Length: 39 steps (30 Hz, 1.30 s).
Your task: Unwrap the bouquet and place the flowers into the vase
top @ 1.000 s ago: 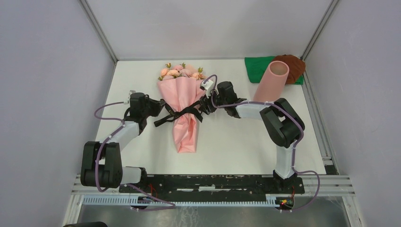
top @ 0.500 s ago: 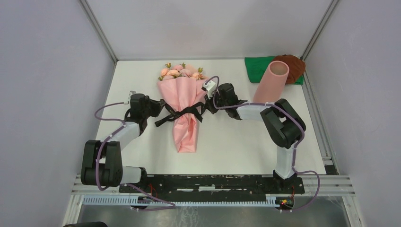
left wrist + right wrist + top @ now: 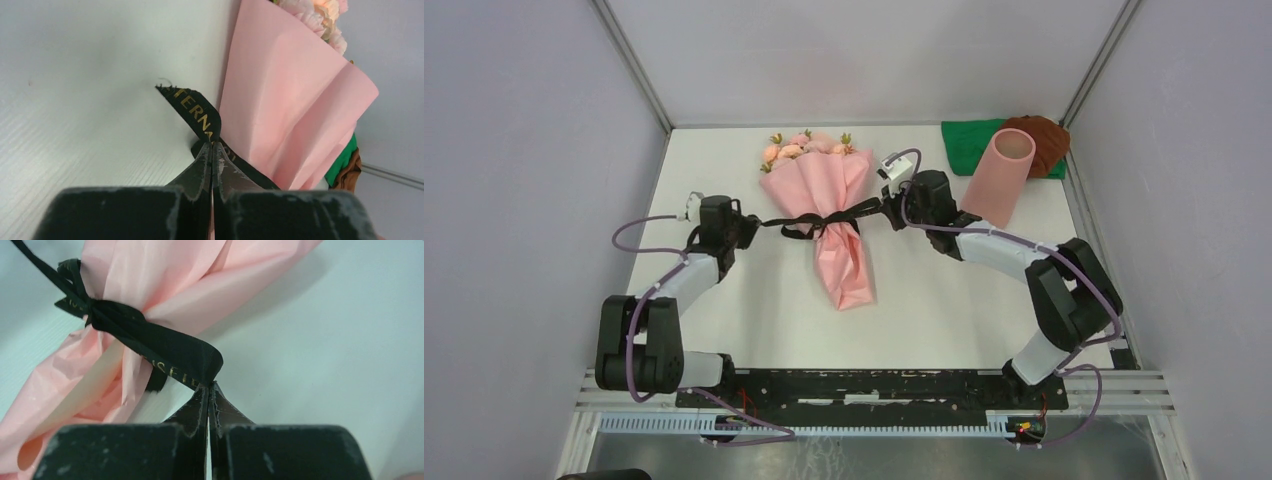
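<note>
Left pincer (image 3: 757, 222): pressed together on one tail of the black ribbon (image 3: 789, 220), with gold lettering just past the tips.
Right pincer (image 3: 887, 206): pressed together on the ribbon's other end, pinching the band where it folds at the tips.
Ribbon: pulled into a near-straight line from pincer to pincer, with the knot (image 3: 89, 310) about midway between them.
Bouquet (image 3: 846, 255): flat on the table (image 3: 724, 300) between the two pincers, to the right of the left one and to the left of the right one, about equally near both.
Long axis: crosswise to the ribbon line, with the flowers (image 3: 809, 146) at the far end beyond both pincers and the pointed tip back toward the arm bases, slanted to the right arm's side.
Wrapping: closed around the stems; knot not yet undone, by the look of it.
Vase (image 3: 1001, 172): just past the right pincer on its outer side, well apart from the left pincer, beside a green cloth (image 3: 964, 148) and a brown bundle (image 3: 1049, 140); upright or leaning, cannot tell.
Coming move, as judged: an outward pull along the ribbon line, each pincer away from the bouquet.
Risk: dragging the whole cone sideways instead of freeing the knot.
</note>
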Each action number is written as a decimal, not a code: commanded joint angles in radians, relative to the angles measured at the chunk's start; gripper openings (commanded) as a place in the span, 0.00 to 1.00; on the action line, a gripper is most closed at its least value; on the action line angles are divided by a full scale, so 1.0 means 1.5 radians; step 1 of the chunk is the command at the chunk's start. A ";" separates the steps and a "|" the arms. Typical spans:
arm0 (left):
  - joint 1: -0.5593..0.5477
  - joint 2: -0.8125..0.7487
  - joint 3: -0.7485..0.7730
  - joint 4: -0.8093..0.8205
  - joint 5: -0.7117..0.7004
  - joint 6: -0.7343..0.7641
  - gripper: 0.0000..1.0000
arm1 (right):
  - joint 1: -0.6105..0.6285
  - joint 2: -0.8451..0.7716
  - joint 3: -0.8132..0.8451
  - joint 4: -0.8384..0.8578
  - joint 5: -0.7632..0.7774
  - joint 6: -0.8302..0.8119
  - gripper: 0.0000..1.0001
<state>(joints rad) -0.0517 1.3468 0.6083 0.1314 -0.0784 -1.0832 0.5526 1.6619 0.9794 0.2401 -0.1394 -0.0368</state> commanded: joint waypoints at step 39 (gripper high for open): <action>-0.035 -0.068 -0.035 0.026 0.009 0.007 0.83 | 0.081 0.025 -0.071 -0.034 0.002 0.047 0.83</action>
<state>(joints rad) -0.1024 1.2648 0.5911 0.0963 -0.0990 -1.0389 0.6369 1.6676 0.8974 0.1390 -0.1234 -0.0040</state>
